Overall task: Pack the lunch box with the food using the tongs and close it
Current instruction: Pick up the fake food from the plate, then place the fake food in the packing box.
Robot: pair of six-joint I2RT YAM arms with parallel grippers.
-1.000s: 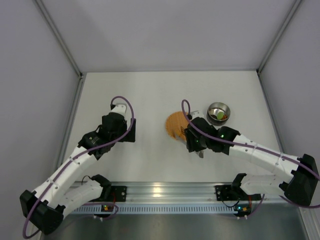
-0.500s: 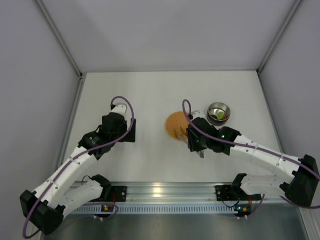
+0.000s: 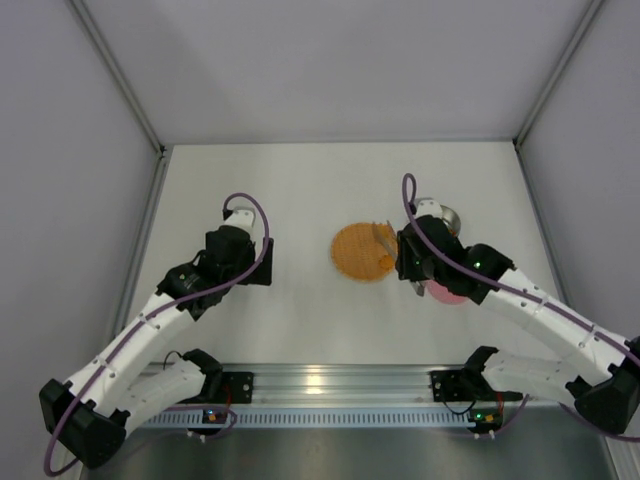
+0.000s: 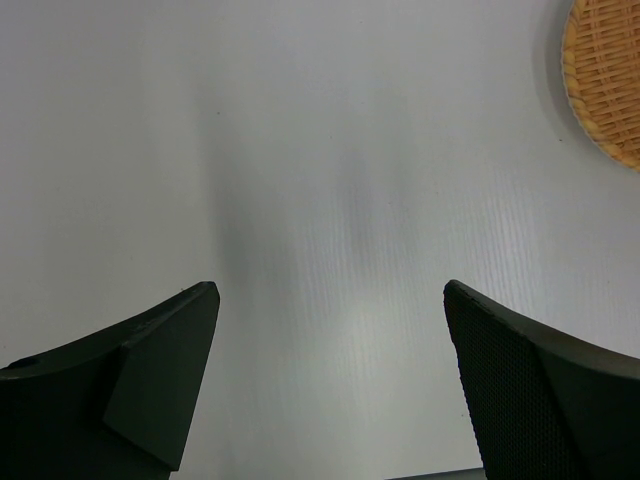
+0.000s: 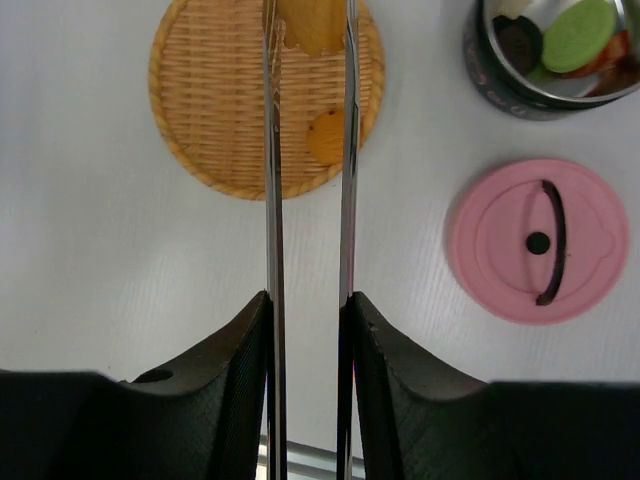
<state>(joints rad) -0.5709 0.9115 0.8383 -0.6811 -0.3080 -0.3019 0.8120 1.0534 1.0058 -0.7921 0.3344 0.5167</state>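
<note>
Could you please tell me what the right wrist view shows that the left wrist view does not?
Only right wrist: the right gripper shut on the tongs, a yellow piece between their tips, the bowl with food, and the pink lid beside it. Only left wrist: the left gripper, open above the table. Both: the plate and the table.

Bright diffuse light, soft shadows on the table (image 4: pixel 330 220), glint inside the lunch box (image 5: pixel 490 85).

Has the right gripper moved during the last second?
Yes. The right gripper, holding the tongs, went to the right in the top view. Before, it covered the near right edge of the plate; now it is beside the plate.
</note>
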